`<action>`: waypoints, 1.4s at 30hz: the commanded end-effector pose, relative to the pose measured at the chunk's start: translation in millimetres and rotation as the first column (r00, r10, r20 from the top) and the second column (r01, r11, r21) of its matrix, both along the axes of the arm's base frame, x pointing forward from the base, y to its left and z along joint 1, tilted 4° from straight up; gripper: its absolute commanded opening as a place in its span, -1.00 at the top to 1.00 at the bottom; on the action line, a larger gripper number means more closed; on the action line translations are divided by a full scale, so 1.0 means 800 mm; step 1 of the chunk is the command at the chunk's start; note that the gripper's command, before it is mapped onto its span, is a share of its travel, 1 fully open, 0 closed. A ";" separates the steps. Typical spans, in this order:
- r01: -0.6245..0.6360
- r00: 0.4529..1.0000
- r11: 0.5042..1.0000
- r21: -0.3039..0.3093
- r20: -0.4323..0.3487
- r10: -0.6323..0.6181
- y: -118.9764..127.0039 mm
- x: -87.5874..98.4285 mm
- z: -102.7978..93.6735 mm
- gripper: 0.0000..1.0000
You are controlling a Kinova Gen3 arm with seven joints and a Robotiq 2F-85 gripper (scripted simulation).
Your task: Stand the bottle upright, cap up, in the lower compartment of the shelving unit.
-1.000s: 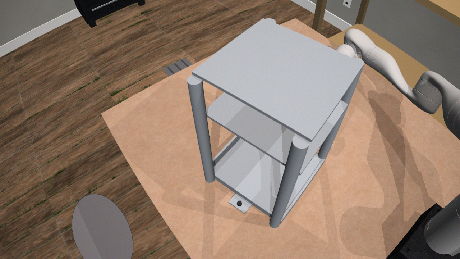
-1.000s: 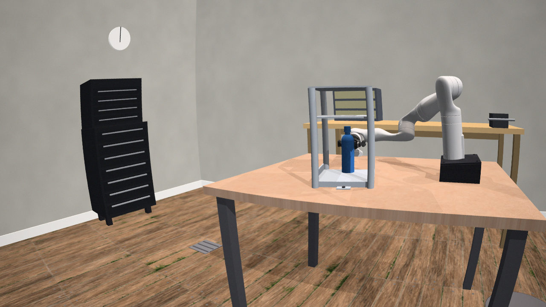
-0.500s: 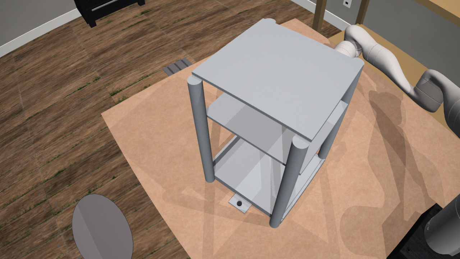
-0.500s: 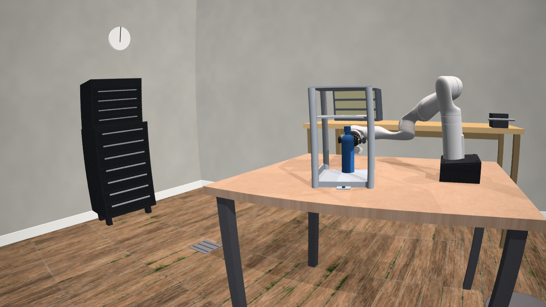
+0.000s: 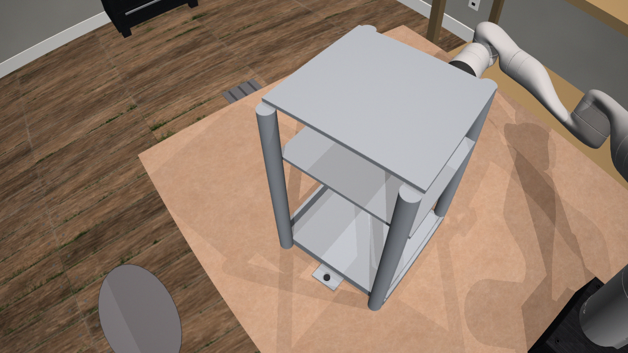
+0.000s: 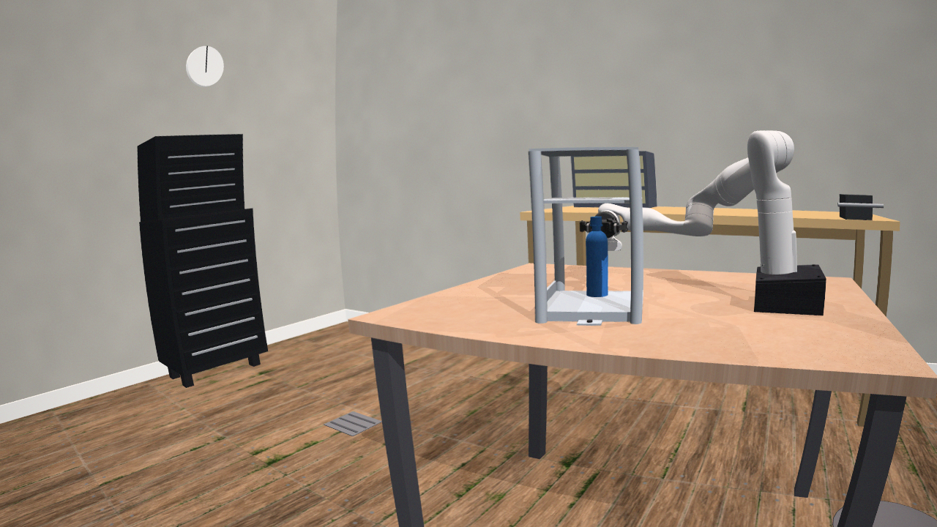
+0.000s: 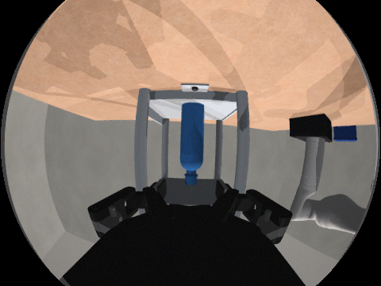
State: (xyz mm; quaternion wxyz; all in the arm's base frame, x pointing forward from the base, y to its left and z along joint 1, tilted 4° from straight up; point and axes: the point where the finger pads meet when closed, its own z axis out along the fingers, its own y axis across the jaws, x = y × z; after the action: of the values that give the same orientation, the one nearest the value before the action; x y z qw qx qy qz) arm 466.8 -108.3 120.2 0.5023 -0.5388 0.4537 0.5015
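The blue bottle (image 6: 596, 262) (image 7: 192, 135) stands upright, cap up, on the floor of the lower compartment of the grey shelving unit (image 5: 377, 100) (image 6: 538, 236) (image 7: 142, 138). In the top view the shelves hide the bottle. My gripper (image 6: 599, 227) (image 7: 190, 187) is open and empty. It reaches in from the back of the unit at the height of the bottle's neck. In the wrist view its fingers stand apart just short of the cap and touch nothing. The arm (image 5: 527, 70) stretches from the right.
A small grey tab with a black dot (image 5: 327, 277) (image 6: 589, 320) lies on the table at the unit's front. The arm's black base (image 6: 788, 288) sits at the table's right. A second wooden table (image 6: 720, 221) stands behind. The middle shelf is close above the bottle.
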 end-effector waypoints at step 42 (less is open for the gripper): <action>0.012 1.000 1.000 -0.001 0.000 -0.012 -0.004 -0.002 0.063 -1.00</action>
State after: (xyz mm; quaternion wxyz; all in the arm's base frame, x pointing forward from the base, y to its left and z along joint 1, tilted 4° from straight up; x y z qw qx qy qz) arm 463.6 -110.7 165.4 0.5023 -0.5398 0.4555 0.4988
